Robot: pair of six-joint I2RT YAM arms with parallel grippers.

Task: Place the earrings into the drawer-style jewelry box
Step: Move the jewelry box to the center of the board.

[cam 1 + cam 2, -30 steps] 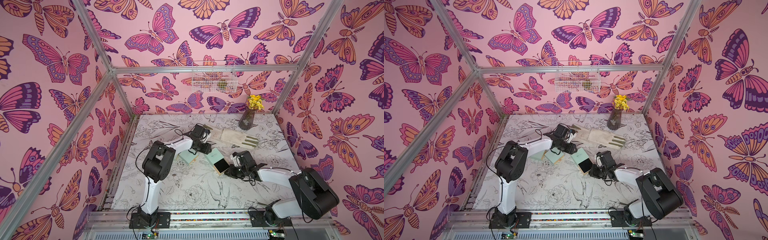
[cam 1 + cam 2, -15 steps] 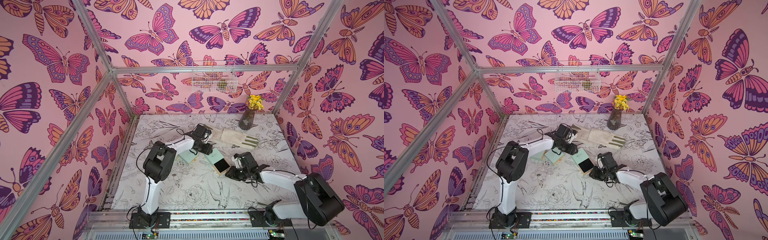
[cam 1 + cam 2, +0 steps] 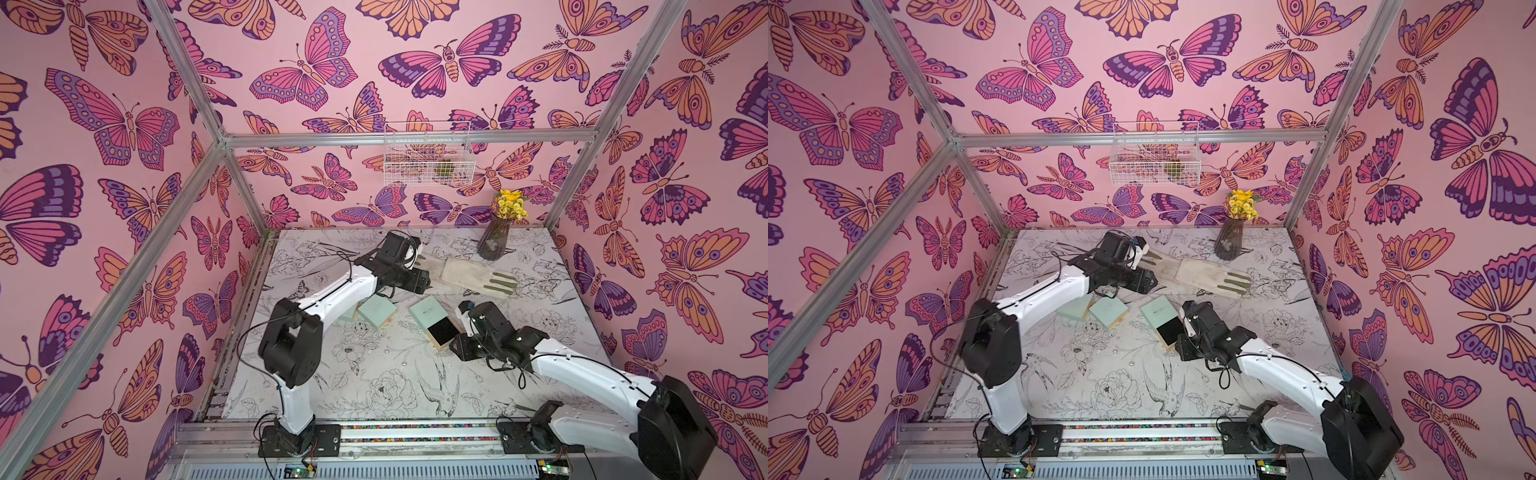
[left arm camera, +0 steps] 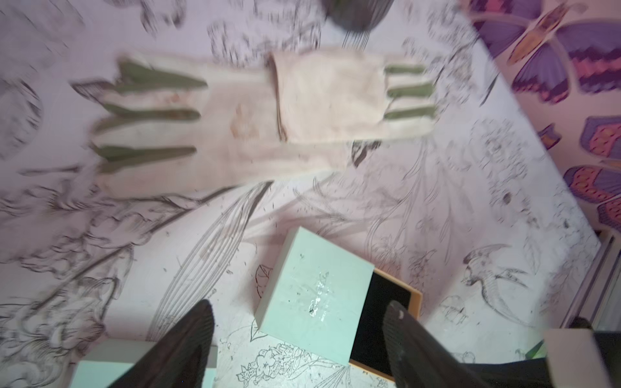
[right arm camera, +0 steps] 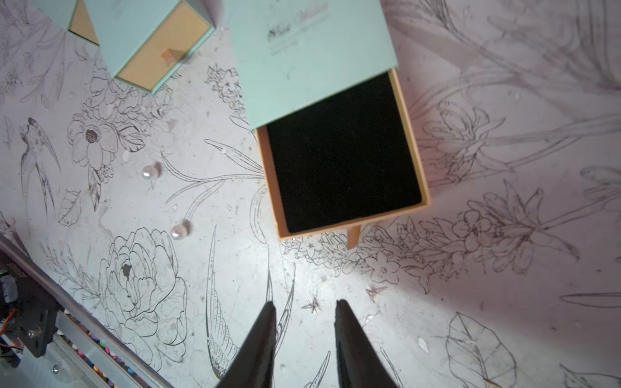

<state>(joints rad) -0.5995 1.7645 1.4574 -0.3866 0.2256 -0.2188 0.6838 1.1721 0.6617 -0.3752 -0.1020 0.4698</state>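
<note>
On the white worktop printed with flowers and birds [image 3: 374,395], entries by view.

Both top views: mint-green card jewelry box with tan drawer [image 3: 432,322] [image 3: 1165,323], mid-worktop, the drawer drawn out toward the right arm [image 3: 582,374], its black lining bare. Two further mint boxes [image 3: 376,313], shut, lie beside the left arm [image 3: 332,291]. Cream gloves with green fingers [image 3: 465,274], a dark ribbed vase of yellow flowers [image 3: 494,241] and a white wire basket [image 3: 426,153] sit at the back and look to have no part in the job. Earrings are too small to pick out with certainty here.

Left wrist view, blurred: left jaws stand wide apart, nothing between them, poised above the box's mint sleeve [image 4: 312,295].

Right wrist view: right jaws are parted a little way, empty, over two small star-shaped earrings on the worktop just short of the drawer's tan pull tab [image 5: 353,236]. Two white pearl stud earrings [image 5: 148,171] [image 5: 176,231] lie loose on the worktop off the drawer's long side, apart from it and from each other. Neither is in the box.

Judgement: the drawer is ready, so lifting the first earring looks like the step in hand.
- Take the pearl nearer the right jaws.
- Come straight down, straddle the bead and close gently. A round pearl is likely to roll or squirt out.
- Keep clear of the pull tab.
- Let go low over the middle of the lining.
- The left jaws could steady the sleeve.
</note>
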